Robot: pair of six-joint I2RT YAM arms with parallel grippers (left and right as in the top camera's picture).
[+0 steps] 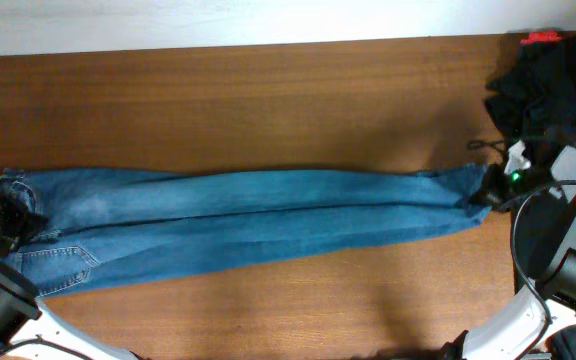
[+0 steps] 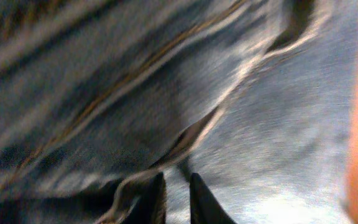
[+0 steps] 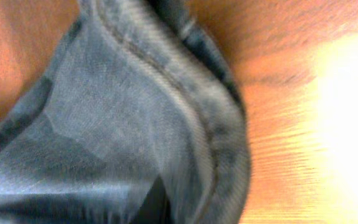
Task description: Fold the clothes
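Currently the jeans (image 1: 268, 215) lie stretched lengthwise across the wooden table (image 1: 268, 90). Waist at the left end, leg hems at the right, one back pocket (image 1: 58, 265) face up near the front-left.

Left arm: reaches in low from the front-left corner, with the left gripper (image 1: 6, 228) over the waistband. In the wrist view its two dark fingertips (image 2: 156, 200) stand close together with a narrow slit between them. Denim folds and a tan seam lie just beyond. The view is blurred, so I cannot tell whether cloth sits in the slit.

Right arm: comes in from the right edge, with the right gripper (image 1: 488, 192) at the hem end. Claw pressed together, pinching the hem. The stitched hem edge fills its wrist view, draped over one dark finger (image 3: 157, 205).

Dark clothing pile (image 1: 543, 90) at the back-right corner, near the hems.
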